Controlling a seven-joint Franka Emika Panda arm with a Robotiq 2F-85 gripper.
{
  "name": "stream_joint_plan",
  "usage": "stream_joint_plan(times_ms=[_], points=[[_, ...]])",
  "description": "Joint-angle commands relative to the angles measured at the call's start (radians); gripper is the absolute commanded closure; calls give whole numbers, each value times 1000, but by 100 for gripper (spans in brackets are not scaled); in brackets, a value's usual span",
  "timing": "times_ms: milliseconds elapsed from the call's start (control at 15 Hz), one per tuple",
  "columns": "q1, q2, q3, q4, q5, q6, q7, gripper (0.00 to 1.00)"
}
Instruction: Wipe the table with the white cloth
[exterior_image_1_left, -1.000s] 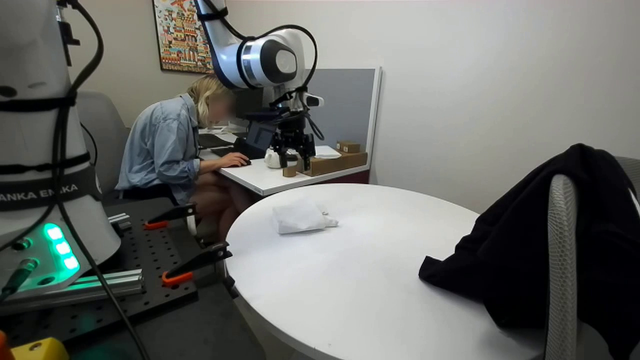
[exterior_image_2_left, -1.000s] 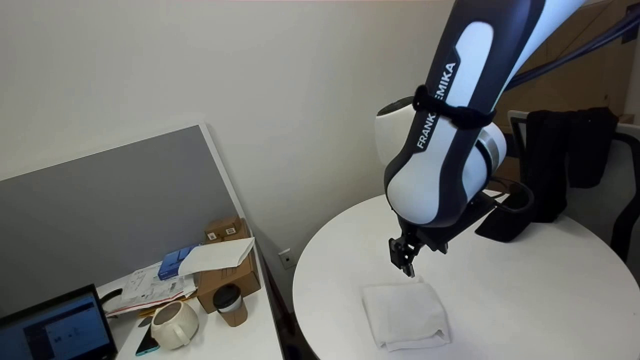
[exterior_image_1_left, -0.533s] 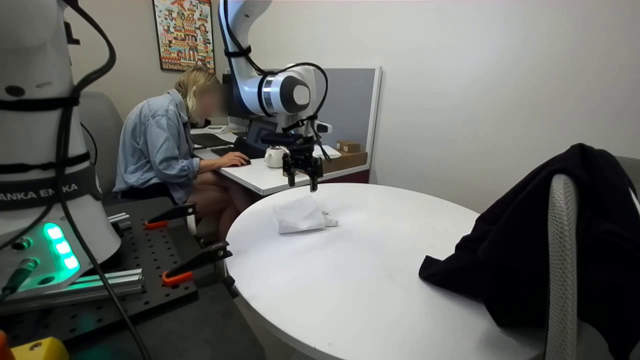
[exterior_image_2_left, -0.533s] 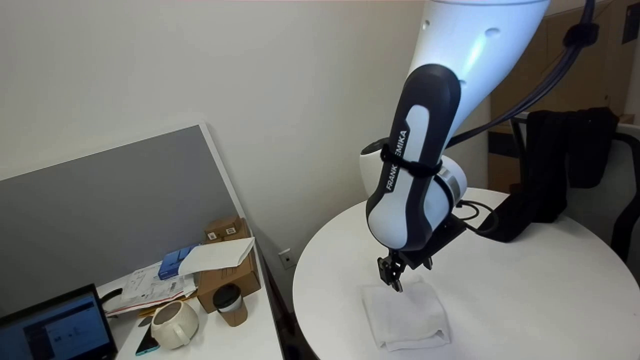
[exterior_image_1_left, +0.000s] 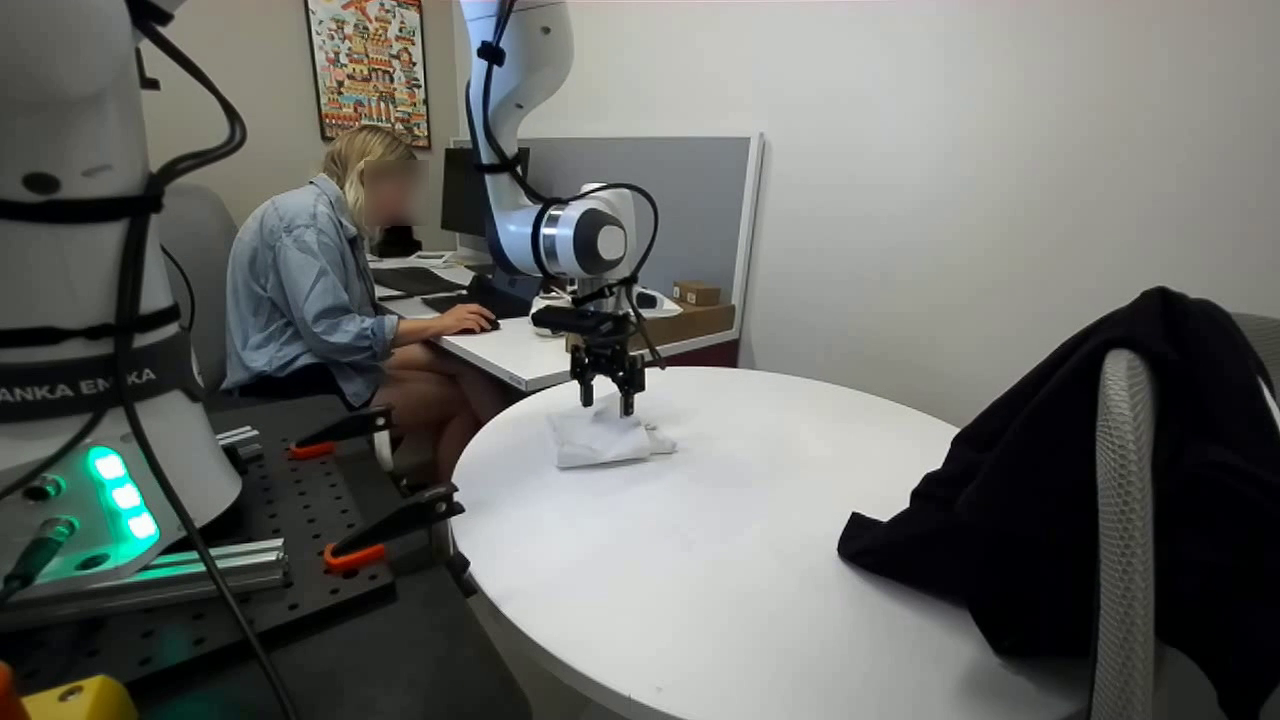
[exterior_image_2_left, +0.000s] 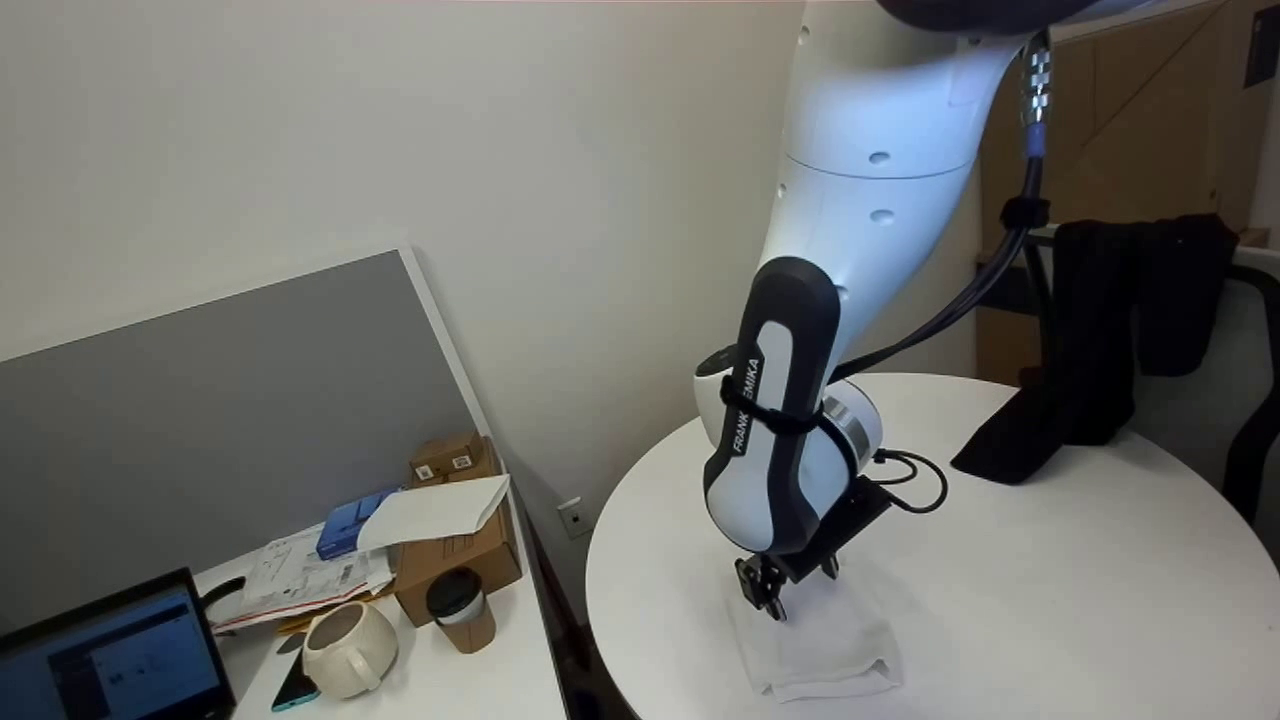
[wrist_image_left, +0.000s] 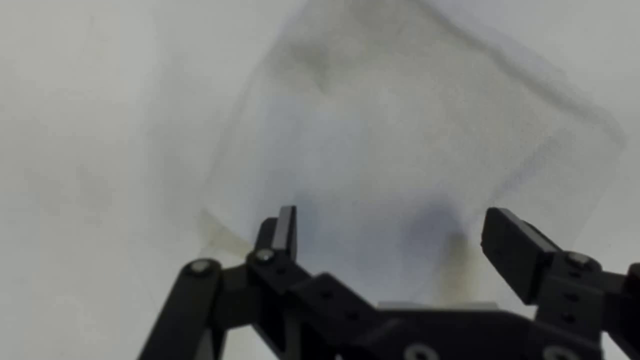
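Note:
The white cloth (exterior_image_1_left: 600, 447) lies folded on the round white table (exterior_image_1_left: 740, 540). It shows in both exterior views, on the table (exterior_image_2_left: 1050, 600) as a rough square (exterior_image_2_left: 825, 655). In the wrist view the cloth (wrist_image_left: 390, 135) fills the middle, with a raised fold along its upper right edge. My gripper (exterior_image_1_left: 607, 410) points down over the cloth's far part, fingers spread with nothing between them. In the wrist view the gripper (wrist_image_left: 390, 220) is wide open and casts a shadow on the cloth. In an exterior view the gripper (exterior_image_2_left: 806, 595) partly covers the cloth. I cannot tell whether the fingertips touch it.
A black garment (exterior_image_1_left: 1020, 500) hangs over a chair and onto the table. A desk (exterior_image_2_left: 520, 640) beside the table holds a mug (exterior_image_2_left: 350, 650), a lidded cup (exterior_image_2_left: 462, 610), boxes (exterior_image_2_left: 460, 550) and a laptop (exterior_image_2_left: 110, 650). A person (exterior_image_1_left: 310, 260) sits at the desk.
My gripper has come down from well above the table to just over the cloth, still open. The cloth has not moved. The person has leaned back slightly.

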Motion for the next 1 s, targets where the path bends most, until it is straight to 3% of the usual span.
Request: stream_joint_plan(times_ms=[0,533,933], points=[[27,56,-25,66,31,-19,-25,36],[33,110,-40,71,28,-7,-30,98],[23,96,-35,51,35,4,-36,100]])
